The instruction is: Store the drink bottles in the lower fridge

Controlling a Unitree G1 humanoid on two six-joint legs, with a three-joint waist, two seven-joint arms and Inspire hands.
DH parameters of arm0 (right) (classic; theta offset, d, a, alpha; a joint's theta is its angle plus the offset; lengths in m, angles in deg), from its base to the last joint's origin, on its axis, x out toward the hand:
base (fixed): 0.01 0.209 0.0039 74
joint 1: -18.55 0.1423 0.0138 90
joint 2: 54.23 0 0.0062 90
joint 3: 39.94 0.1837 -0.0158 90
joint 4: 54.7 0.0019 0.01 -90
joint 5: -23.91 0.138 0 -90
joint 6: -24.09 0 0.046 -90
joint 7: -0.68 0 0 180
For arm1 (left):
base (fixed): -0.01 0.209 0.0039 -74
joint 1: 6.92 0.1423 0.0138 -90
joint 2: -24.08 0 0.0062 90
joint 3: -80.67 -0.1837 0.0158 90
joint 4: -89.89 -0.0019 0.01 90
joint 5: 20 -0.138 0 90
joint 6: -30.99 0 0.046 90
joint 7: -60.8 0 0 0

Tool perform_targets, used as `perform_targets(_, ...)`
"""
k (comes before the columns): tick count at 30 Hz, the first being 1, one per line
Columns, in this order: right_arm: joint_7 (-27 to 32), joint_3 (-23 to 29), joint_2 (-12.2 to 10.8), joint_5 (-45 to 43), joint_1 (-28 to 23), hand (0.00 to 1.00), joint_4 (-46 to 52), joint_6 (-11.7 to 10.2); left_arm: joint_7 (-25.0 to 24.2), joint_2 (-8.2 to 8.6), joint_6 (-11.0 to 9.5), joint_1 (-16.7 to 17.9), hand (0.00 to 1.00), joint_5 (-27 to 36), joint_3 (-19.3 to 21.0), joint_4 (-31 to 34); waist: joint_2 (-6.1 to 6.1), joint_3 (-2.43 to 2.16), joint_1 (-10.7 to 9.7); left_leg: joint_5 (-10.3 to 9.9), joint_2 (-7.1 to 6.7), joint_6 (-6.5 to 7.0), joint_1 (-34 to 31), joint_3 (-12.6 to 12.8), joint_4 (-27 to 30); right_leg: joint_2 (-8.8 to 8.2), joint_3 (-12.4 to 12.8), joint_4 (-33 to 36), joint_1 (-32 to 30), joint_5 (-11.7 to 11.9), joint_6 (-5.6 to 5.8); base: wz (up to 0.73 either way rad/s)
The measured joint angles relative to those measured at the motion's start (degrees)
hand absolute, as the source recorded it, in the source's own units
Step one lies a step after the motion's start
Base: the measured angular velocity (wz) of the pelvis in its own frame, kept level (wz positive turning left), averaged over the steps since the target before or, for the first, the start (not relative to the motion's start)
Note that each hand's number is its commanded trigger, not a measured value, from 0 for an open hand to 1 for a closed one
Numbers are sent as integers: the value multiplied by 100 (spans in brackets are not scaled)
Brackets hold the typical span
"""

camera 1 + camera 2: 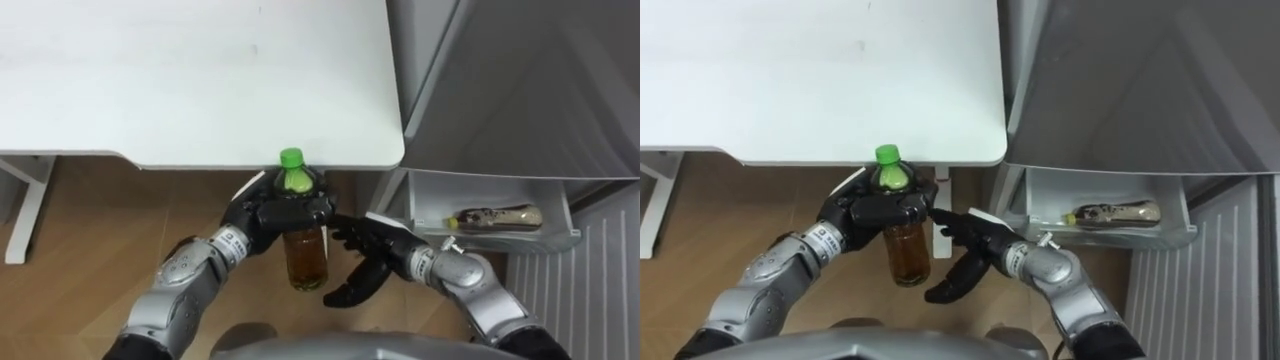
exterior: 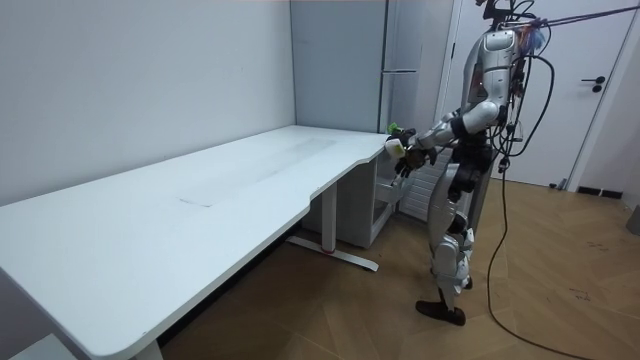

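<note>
Drink bottle [image 1: 305,262] is clasped by the curled left hand [image 1: 265,215], just off the surface [image 1: 200,80] edge. Right hand [image 1: 370,245] is spread beside it.

White desk [image 2: 150,240]; wooden floor [image 2: 560,300]; grey wall [image 2: 130,80]

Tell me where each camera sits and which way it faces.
Left eye view: on the head, looking down at the bottle, table and fridge drawer; left hand and right hand show.
Right eye view: beside it, same scene and hands.
Room view: across the table, facing the whole standing robot.
All share bottle and table.
</note>
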Motion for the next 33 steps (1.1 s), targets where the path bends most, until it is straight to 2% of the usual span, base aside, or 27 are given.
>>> perform_targets(4, -407, -6, -14, 637, 1, 0, 13, -52, -19, 90, -221, -76, 100, -3, -4, 44, -7, 0, 58, 4, -5, 2, 56, 4, -2, -2, 13, -1, 4, 0, 0, -1)
perform_targets(14, -558, -171, 37, 1529, 5, 0, -49, -85, 4, 53, -237, -75, 100, -46, -106, 40, -28, 14, 49, 4, -3, 2, 90, 10, -42, 4, 23, -13, 25, 0, 0, -1)
perform_targets(22, -644, -211, 18, 2085, 30, 0, -243, -85, 46, 58, -356, -76, 100, -168, -191, 41, -7, 32, 46, 3, -4, 2, 102, -2, -80, 7, 17, -22, 76, 0, 0, 0)
perform_targets(33, -730, -211, 19, 2175, 32, 0, -329, -32, 40, 45, -355, -70, 100, -257, -306, 25, -13, 38, 49, 6, -3, 1, 103, 14, -84, 5, 22, -16, 19, 1, -1, 0)
